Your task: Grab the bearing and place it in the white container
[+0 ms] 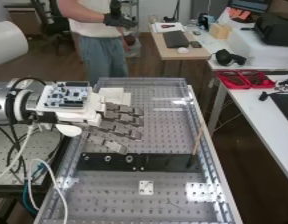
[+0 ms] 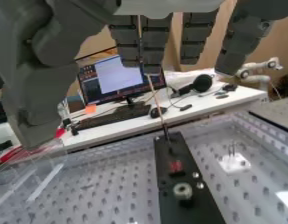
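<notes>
The robot hand (image 1: pixel 123 118) is seen open and empty, its fingers loosely extended above the counter (image 1: pixel 111 202), presumably so that a downward approach can be made before any grip is attempted. The likely bearing (image 2: pixel 182 190), a metal ring, is seated on the black strip (image 1: pixel 164 162), lower than the robot hand and on its side nearer the high camera; it is probably set on the strip to be kept from rolling and presented for a pinch. A pale form, taken to be the white container (image 1: pixel 119 93), lies on the opposite side, presumably kept out of the way of the pick.

Part of that form is hidden by the robot hand, so its opening and inside cannot be judged. Other round metal pieces (image 1: pixel 107 158) are too small to be identified. How firmly the ring is seated cannot be told.
</notes>
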### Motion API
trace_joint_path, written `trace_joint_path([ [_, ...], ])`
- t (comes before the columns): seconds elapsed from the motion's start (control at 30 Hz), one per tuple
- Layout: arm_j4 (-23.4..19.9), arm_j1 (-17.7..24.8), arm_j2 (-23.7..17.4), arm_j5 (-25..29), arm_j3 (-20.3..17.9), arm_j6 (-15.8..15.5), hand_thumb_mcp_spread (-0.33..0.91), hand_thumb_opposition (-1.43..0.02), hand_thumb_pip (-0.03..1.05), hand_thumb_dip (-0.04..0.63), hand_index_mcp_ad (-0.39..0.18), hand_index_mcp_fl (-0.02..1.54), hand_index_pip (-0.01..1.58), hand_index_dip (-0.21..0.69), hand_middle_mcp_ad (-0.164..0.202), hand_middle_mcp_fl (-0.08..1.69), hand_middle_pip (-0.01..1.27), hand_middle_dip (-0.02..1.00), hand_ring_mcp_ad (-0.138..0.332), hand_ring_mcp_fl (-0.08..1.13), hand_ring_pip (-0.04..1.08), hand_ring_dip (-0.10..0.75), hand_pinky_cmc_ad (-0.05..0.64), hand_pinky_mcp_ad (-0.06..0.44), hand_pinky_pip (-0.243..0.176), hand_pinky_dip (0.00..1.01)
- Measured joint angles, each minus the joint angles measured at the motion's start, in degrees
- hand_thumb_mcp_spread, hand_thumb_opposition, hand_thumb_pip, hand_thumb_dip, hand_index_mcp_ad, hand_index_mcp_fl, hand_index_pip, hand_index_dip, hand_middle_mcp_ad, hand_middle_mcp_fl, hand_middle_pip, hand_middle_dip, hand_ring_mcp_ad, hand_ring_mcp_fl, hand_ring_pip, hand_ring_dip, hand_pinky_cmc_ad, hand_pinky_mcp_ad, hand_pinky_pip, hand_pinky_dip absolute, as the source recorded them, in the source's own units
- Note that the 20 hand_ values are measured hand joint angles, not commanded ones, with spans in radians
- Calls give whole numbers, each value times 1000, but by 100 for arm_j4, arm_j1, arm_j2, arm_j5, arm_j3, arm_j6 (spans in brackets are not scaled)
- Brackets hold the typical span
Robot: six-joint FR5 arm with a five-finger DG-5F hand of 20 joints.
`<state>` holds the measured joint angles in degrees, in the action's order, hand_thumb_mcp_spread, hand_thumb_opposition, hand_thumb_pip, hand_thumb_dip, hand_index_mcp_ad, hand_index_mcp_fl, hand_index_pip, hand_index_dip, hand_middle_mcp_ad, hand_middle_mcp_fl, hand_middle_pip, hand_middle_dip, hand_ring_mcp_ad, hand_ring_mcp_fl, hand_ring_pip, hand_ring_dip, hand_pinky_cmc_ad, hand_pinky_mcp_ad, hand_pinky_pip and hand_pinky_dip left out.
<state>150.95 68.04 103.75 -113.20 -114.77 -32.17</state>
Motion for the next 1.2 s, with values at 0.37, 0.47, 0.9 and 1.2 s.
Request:
trace_joint_path([
  [0.37,-744,-373,675,-204,91,531,421,-730,452,152,-54,354,466,65,24,65,141,164,152,14,113,87,365,297,-75,213],
  [0.47,-993,-394,765,-106,43,737,424,-738,452,164,-56,386,545,73,28,68,145,166,152,14,113,87,361,297,-75,206],
  [0.9,-2113,-11,910,1216,-520,1269,459,-766,450,176,-75,421,771,89,28,19,145,173,152,14,108,87,365,293,-75,190],
  [1.2,-2402,434,912,2284,-721,1080,459,-766,456,188,-73,393,867,101,28,16,147,173,150,14,108,87,365,297,-75,190],
])
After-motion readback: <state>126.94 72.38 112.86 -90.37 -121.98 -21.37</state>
